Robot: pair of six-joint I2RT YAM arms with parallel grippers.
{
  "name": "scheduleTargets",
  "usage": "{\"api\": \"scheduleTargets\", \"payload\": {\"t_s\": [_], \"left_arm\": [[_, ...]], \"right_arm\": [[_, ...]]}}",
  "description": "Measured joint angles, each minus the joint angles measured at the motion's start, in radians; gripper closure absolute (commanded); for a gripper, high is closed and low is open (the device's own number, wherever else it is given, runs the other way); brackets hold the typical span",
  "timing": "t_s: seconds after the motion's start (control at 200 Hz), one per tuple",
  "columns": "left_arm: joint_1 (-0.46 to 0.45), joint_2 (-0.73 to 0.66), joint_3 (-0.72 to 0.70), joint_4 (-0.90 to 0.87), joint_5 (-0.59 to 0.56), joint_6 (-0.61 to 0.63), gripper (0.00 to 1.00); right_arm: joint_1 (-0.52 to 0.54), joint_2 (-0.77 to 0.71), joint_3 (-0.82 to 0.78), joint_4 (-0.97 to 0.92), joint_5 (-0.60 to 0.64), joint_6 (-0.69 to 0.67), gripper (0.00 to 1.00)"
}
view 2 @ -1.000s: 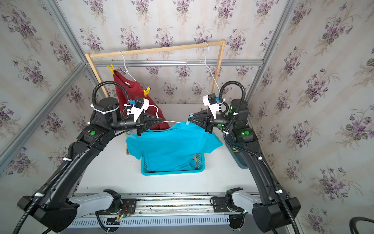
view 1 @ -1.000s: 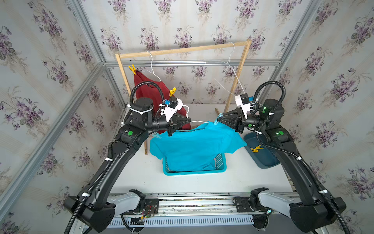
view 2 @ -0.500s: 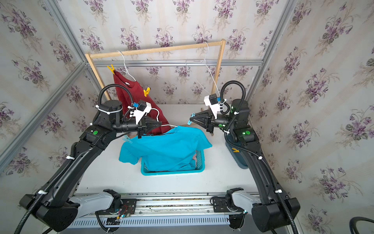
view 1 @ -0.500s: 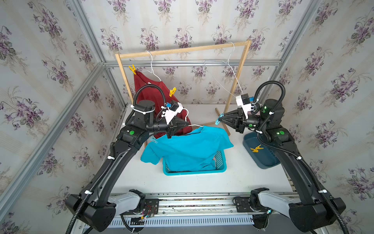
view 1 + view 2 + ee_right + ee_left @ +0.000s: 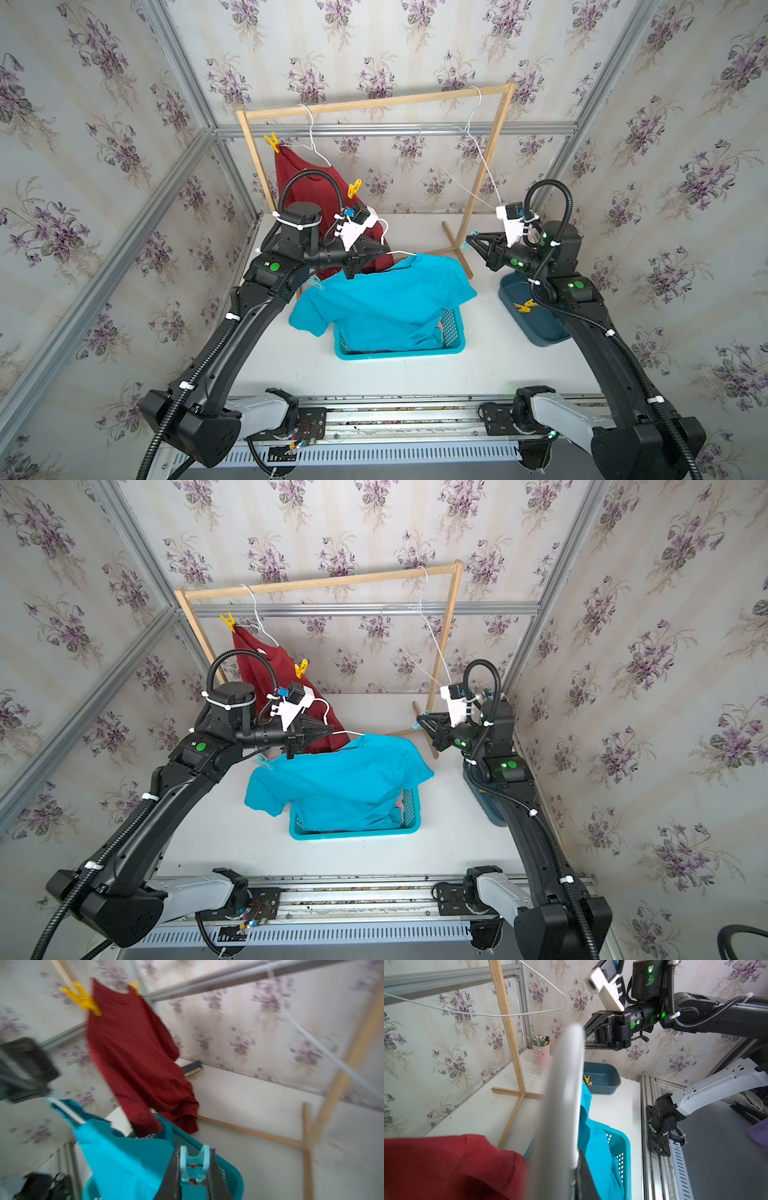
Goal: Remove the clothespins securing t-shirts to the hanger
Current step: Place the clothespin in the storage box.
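Right wrist: forked pale-blue plastic clothespin [image 5: 194,1167] in right hand [image 5: 194,1154]

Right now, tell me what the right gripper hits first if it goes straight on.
Most likely the dark red t-shirt; the right gripper aims at its lower folds, though depth is unclear.

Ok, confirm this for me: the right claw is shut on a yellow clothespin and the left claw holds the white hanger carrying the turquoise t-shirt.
Not quite. The clothespin in the right claw is light blue, not yellow; the right wrist view shows it between the jaws. The left claw does hold the white hanger carrying the turquoise t-shirt.
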Motion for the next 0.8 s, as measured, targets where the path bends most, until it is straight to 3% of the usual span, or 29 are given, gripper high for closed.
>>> {"api": "scheduleTargets", "payload": {"t_s": [0.14,0.28,0.574,0.624,0.754,0.804], "left_arm": [[0.0,0.02,0.008,-0.001,0.003,0.005,1.0],[0.0,0.019,0.017,-0.001,0.016,0.021,1.0],[0.0,0.009,0.018,-0.002,0.074,0.034,1.0],[0.0,-0.003,0.008,-0.001,0.077,0.035,1.0],[0.0,-0.036,-0.014,-0.002,0.077,0.045,1.0],[0.0,-0.045,-0.018,-0.002,0.077,0.046,1.0]], "right_arm": [[-0.179,-0.078,-0.179,-0.016,0.146,0.082,1.0],[-0.387,-0.09,-0.314,-0.019,0.206,0.177,1.0],[-0.508,0.031,-0.45,0.086,0.252,0.325,1.0],[-0.52,0.063,-0.439,0.09,0.281,0.327,0.91],[-0.53,0.152,-0.373,0.082,0.325,0.318,0.56],[-0.529,0.174,-0.351,0.08,0.325,0.302,0.48]]}}
